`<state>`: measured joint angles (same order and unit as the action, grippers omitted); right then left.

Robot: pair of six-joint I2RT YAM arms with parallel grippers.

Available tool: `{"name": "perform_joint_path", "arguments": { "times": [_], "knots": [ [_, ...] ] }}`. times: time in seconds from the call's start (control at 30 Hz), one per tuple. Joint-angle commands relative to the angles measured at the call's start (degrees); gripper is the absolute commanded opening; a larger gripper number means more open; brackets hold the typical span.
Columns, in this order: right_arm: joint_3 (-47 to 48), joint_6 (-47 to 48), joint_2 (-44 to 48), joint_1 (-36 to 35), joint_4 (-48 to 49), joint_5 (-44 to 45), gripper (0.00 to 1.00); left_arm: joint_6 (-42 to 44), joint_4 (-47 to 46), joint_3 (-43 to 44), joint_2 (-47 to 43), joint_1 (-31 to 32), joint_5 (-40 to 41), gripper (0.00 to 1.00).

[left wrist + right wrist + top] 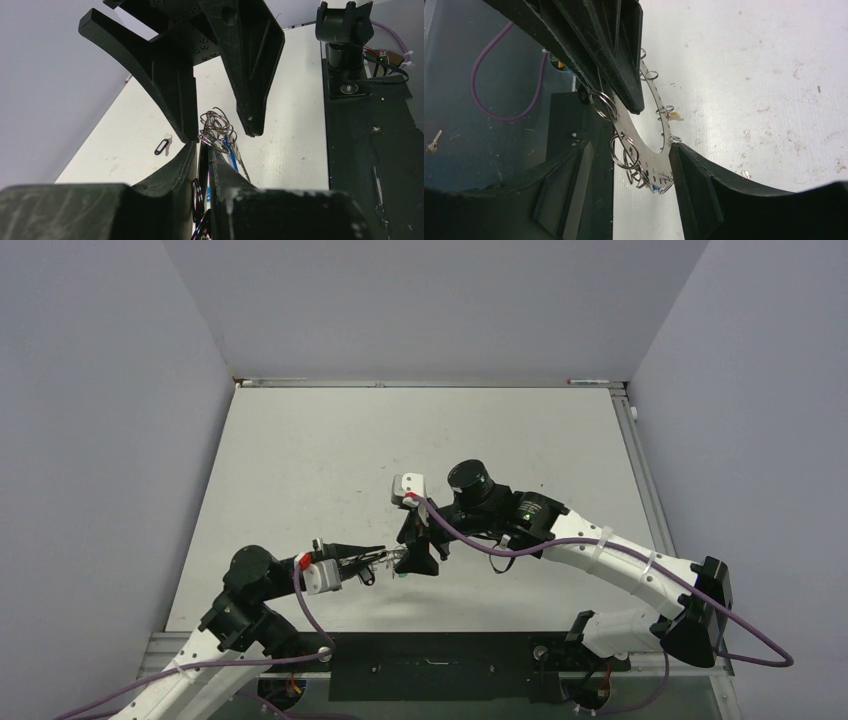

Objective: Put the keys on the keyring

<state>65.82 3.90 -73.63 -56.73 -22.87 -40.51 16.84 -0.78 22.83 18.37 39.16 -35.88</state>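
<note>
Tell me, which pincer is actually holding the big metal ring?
The left pincer: its fingers are shut on the keyring's edge, while the right pincer's fingers stand apart on either side of it.

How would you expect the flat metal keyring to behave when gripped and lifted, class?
Likely stiff: the keyring looks flat though the left gripper clamps only one edge. Its small wire loops hang loose, so they would probably swing. Bare metal may slip.
</note>
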Motion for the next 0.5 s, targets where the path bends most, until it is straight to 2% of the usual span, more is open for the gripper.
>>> {"name": "perform_joint_path", "arguments": {
  "times": [0.0, 0.1, 0.23, 0.33, 0.4, 0.47],
  "knots": [
    [-0.6, -0.7, 0.8, -0.5, 5.4, 1.7, 0.59, -1.7, -7.4, 2.9, 0.2, -0.3, -1.6, 0.00],
    [-1.9, -0.9, -0.2, -0.5, 7.8, 0.9, 0.57, -2.4, -8.5, 2.8, 0.3, -0.3, -1.7, 0.00],
    [-2.9, -0.8, -1.4, -0.5, 10.0, 0.3, 0.43, -3.3, -9.4, 2.5, 0.1, -0.4, -1.6, 0.00],
    [-3.7, -1.2, -1.5, -0.5, 12.1, -0.6, 0.36, -4.1, -10.6, 1.9, -0.1, -0.4, -1.5, 0.00],
    [-4.1, -1.7, -1.3, -0.5, 13.9, -1.6, 0.27, -4.5, -11.0, 1.6, -0.2, -0.6, -1.5, 0.00],
    [-4.4, -2.0, -1.1, -0.5, 15.2, -2.0, 0.13, -4.6, -11.1, 1.4, -0.2, -0.6, -1.5, 0.00]
  ]
}}
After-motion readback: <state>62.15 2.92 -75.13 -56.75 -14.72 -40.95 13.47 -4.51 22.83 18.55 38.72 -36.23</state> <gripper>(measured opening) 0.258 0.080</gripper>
